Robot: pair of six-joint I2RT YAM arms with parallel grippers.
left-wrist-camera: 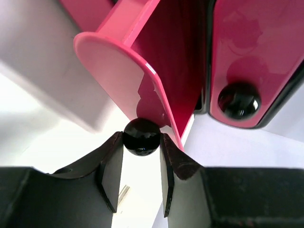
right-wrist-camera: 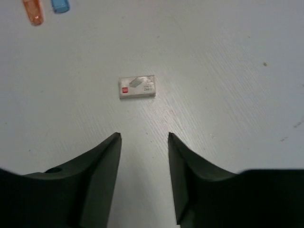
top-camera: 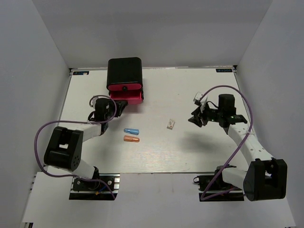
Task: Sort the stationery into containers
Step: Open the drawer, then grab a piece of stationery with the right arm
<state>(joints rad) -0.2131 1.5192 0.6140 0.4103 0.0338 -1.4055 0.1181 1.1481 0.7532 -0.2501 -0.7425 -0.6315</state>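
Observation:
The black box of pink drawers (top-camera: 124, 71) stands at the back left, with one pink drawer (top-camera: 127, 97) pulled out toward me. My left gripper (top-camera: 117, 107) is shut on that drawer's black knob (left-wrist-camera: 141, 136), in front of the pink drawer front (left-wrist-camera: 118, 76). Another drawer's knob (left-wrist-camera: 239, 100) shows to the right. A blue pen (top-camera: 131, 131) and an orange pen (top-camera: 131, 139) lie side by side mid-table. A small white block (top-camera: 170, 124) lies to their right. My right gripper (top-camera: 195, 118) is open and empty, just right of the block (right-wrist-camera: 137, 87).
The white table ends at grey walls on the left, right and back. Cables loop from both arms. The blue pen (right-wrist-camera: 60, 5) and the orange pen (right-wrist-camera: 33, 12) show at the top left of the right wrist view.

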